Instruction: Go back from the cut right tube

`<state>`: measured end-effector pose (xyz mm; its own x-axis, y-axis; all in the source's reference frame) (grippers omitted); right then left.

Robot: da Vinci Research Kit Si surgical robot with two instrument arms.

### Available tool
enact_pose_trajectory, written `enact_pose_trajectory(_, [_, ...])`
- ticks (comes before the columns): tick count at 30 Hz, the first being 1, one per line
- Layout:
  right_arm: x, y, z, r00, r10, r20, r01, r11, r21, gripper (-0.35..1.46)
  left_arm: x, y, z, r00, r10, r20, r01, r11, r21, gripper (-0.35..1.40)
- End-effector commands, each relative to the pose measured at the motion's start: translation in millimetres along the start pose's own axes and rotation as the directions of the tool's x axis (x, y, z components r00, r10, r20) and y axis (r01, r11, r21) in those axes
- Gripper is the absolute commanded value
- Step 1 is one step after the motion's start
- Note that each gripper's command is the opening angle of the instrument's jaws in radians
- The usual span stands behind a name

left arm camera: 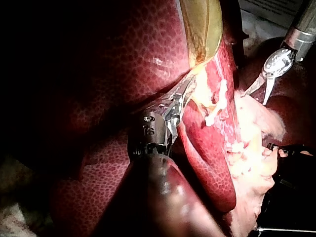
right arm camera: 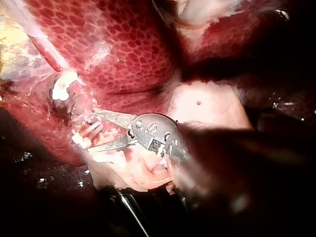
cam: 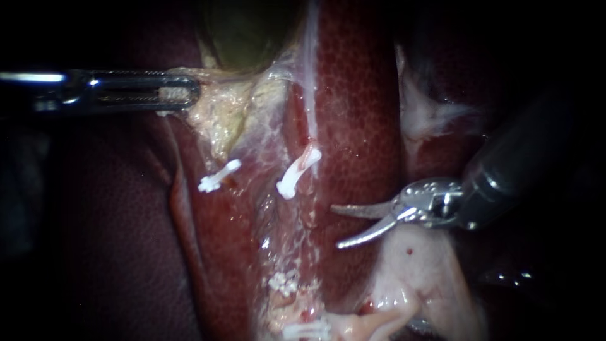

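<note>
The left instrument (cam: 180, 95) lies level, its shaft coming in from the left, its slim claw clamped on pale tissue (cam: 216, 113). The right instrument (cam: 336, 226) slants in from the upper right, its claw of two curved blades parted and free, tips pointing left.

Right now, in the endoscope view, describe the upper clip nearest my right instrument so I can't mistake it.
Find the broad dark-red liver lobe down the middle; a pale strand runs along its left edge. At the strand's lower end sits the clip, white and curved. Its neighbour clip lies farther left and straighter, away from the right instrument.
</note>
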<state>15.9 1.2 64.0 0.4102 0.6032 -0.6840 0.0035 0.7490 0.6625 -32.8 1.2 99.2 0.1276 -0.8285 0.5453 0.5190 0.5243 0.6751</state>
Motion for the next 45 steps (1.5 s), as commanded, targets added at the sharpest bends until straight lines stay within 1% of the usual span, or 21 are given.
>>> enact_pose_trajectory(1, [0.7,-0.1,-0.8,1.0,-0.01,-0.011,0.01,1.0,0.002,1.43,0.0,0.0,0.0,1.0,0.0,0.0,0.0,1.0,0.0,-0.25])
enact_pose_trajectory(4, [2.4,-0.4,-2.8,0.999,-0.02,-0.035,0.019,1.0,-0.002,1.43,0.0,0.0,0.0,1.0,0.0,0.0,0.0,1.0,0.0,-0.25])
enact_pose_trajectory(7, [3.7,-0.8,-4.3,0.999,-0.028,-0.045,0.028,1.0,-0.008,1.43,0.0,0.0,0.0,1.0,0.0,0.0,0.0,1.0,0.0,-0.25])
enact_pose_trajectory(12, [4.8,-1.5,-5.1,0.998,-0.04,-0.045,0.039,0.999,-0.018,1.43,0.2,0.0,0.2,1.0,0.001,0.001,-0.001,1.0,-0.002,-0.25])
enact_pose_trajectory(17, [4.9,-1.8,-5.1,0.998,-0.046,-0.045,0.045,0.999,-0.019,1.43,1.7,0.0,1.5,0.9999,0.008,0.007,-0.008,1.0,-0.014,-0.25])
enact_pose_trajectory(18, [4.9,-1.8,-5.1,0.998,-0.045,-0.045,0.045,0.999,-0.019,1.43,2.3,0.0,2.0,0.9999,0.012,-0.004,-0.012,1.0,-0.013,-0.25])
enact_pose_trajectory(21, [4.9,-1.8,-5.1,0.998,-0.046,-0.045,0.045,0.999,-0.02,1.43,3.8,-0.1,3.5,0.9993,0.028,-0.024,-0.028,1.0,-0.007,-0.25])
enact_pose_trajectory(23, [4.9,-1.8,-5.1,0.998,-0.046,-0.045,0.045,0.999,-0.02,1.43,4.7,-0.3,4.5,0.9992,0.022,-0.032,-0.022,1.0,-0.003,-0.25])
enact_pose_trajectory(25, [4.9,-1.8,-5.1,0.998,-0.046,-0.045,0.045,0.999,-0.02,1.43,6.1,-0.6,5.9,0.9985,0.019,-0.051,-0.019,1.0,0.008,-0.25])
enact_pose_trajectory(28, [4.9,-1.8,-5.1,0.998,-0.046,-0.045,0.045,0.999,-0.02,1.43,7.2,-1.1,7.2,0.9977,0.014,-0.067,-0.013,1.0,0.016,-0.25])
enact_pose_trajectory(29, [4.9,-1.8,-5.1,0.998,-0.046,-0.045,0.045,0.999,-0.02,1.43,7.4,-1.2,7.5,0.9976,0.016,-0.068,-0.015,1.0,0.021,-0.25])
enact_pose_trajectory(32, [4.9,-1.8,-5.0,0.998,-0.045,-0.045,0.045,0.999,-0.02,1.43,7.6,-1.5,7.9,0.9974,0.013,-0.071,-0.011,1.0,0.024,-0.25])
enact_pose_trajectory(45, [4.9,-1.8,-5.0,0.998,-0.045,-0.048,0.044,0.999,-0.021,1.43,7.2,-1.4,7.6,0.9973,0.011,-0.073,-0.009,1.0,0.027,-0.25])
